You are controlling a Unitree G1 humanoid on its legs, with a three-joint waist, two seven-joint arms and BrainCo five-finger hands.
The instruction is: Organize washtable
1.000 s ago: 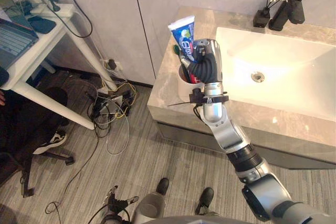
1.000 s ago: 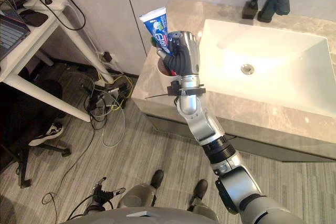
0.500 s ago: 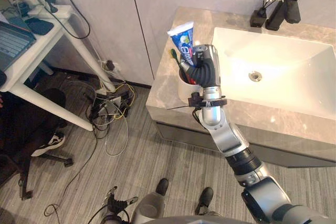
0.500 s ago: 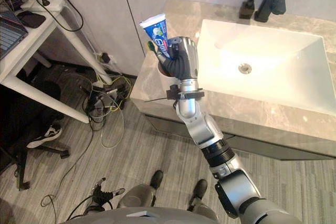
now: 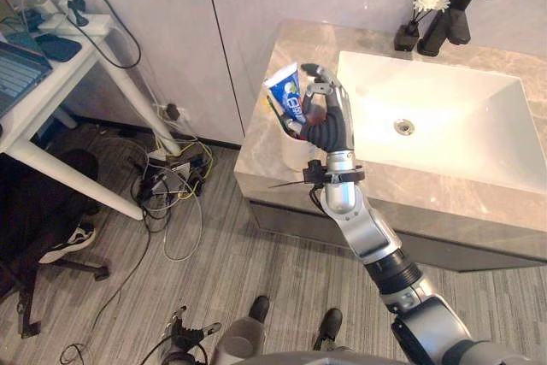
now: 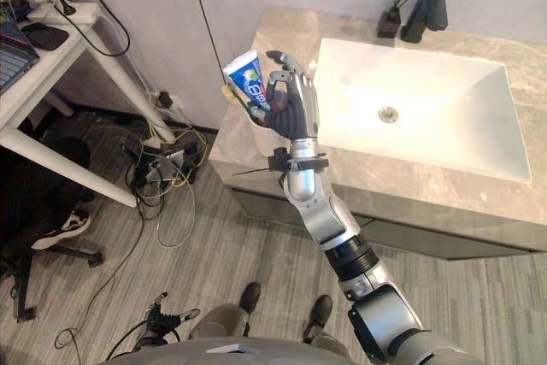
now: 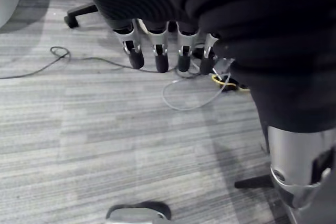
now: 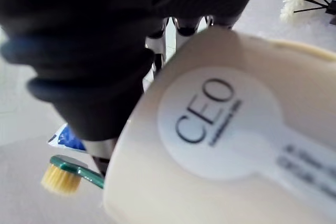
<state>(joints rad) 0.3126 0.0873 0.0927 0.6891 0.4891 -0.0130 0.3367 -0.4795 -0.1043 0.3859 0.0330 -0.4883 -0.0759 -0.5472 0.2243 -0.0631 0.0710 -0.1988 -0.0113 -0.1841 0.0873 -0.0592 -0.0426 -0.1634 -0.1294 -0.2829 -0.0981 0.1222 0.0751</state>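
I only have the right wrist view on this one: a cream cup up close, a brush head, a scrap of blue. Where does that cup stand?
Observer: The cup stands at the left end of the washtable, left of the sink, with the right hand close by it.
Operator: And the blue scrap?
Observer: That is a blue and white toothpaste tube. It stands in the cup, leaning away from the sink, next to the green toothbrush.
Operator: The other hand?
Observer: The left hand hangs over the grey floor, fingers straight, holding nothing.
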